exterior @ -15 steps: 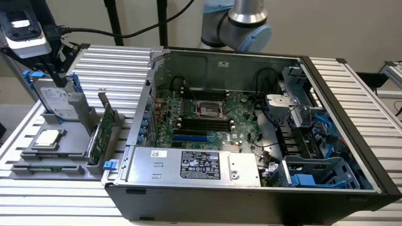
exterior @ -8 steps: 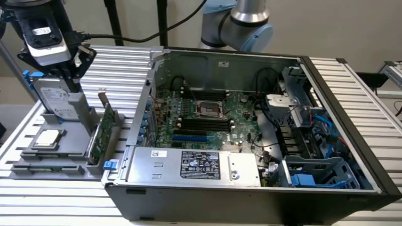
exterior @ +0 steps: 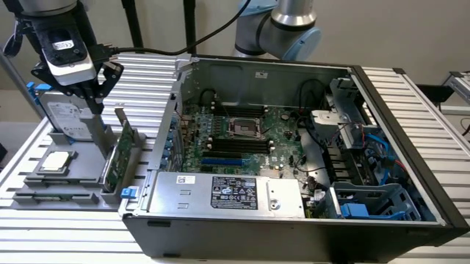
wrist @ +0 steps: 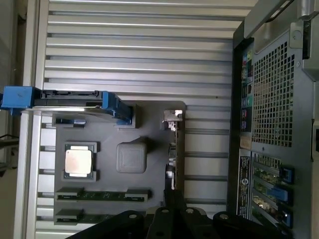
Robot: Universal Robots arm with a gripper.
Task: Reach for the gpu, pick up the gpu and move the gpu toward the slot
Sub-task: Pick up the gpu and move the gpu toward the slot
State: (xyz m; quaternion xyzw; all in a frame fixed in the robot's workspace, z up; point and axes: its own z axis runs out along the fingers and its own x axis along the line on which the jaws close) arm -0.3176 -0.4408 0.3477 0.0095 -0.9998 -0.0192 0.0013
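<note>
**Reaching for the card: square up over its top edge**

Exterior view: your black gripper (exterior: pixel 96 102) hangs over the grey moulded parts tray (exterior: pixel 66 202). It sits above the gpu (exterior: pixel 121 149) and toward the exterior view's left of it. The gpu is a thin flat green circuit-board card with a silver metal bracket, standing on edge in the tray just beside the open black computer case (exterior: pixel 294 242). Gripper and card are apart, and nothing is held. The silver hard drive with blue rails (exterior: pixel 65 118) stands close by the gripper, so keep your approach clear of it.

Wrist view: the gpu (wrist: pixel 173 157) appears edge-on as a thin line running straight toward the gripper (wrist: pixel 173 213). That suggests you are roughly lined up along it, though the overlap at the tip is hard to read. I cannot tell whether the jaws are parted or closed. Aim for the bare board edge, not the bracket end, and keep the card vertical. The small square silver CPU chip (wrist: pixel 79 162) lies well aside.
</note>
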